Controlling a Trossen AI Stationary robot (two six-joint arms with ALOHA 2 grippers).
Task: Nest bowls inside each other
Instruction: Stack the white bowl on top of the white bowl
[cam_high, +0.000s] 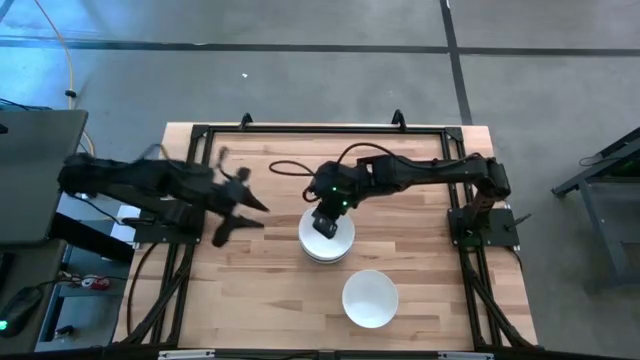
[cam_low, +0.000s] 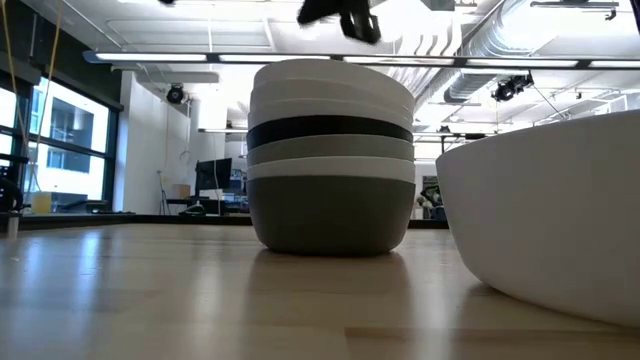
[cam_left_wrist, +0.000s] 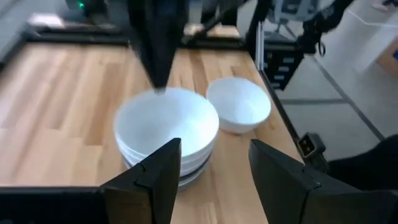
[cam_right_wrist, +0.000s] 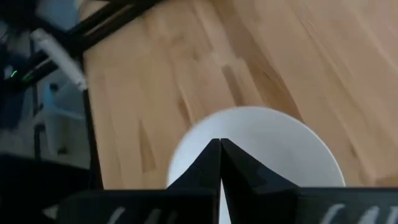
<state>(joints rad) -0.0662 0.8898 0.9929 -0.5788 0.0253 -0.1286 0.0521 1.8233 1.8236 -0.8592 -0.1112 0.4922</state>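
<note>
A stack of nested bowls (cam_high: 326, 240) stands mid-table on the base of its darker grey bottom bowl (cam_low: 330, 215). Above that bowl come a white rim, a light grey bowl, a black bowl (cam_low: 330, 132) and white bowls on top (cam_left_wrist: 166, 124). A single white bowl (cam_high: 370, 298) sits upright on the table nearer the front edge, also in the low view (cam_low: 550, 225). My right gripper (cam_right_wrist: 219, 163) hangs shut just above the stack's top bowl (cam_right_wrist: 267, 140), clear of it in the low view (cam_low: 345, 18). My left gripper (cam_left_wrist: 211, 168) is open to the stack's left (cam_high: 235, 215), with nothing between its fingers.
A black frame (cam_high: 320, 130) runs along the table's edges. The right arm's base (cam_high: 480, 222) stands at the right side. Bare wood (cam_high: 250, 300) lies in front of the stack on the left. Beyond the table are a dark bench (cam_high: 40, 170) and the room's floor.
</note>
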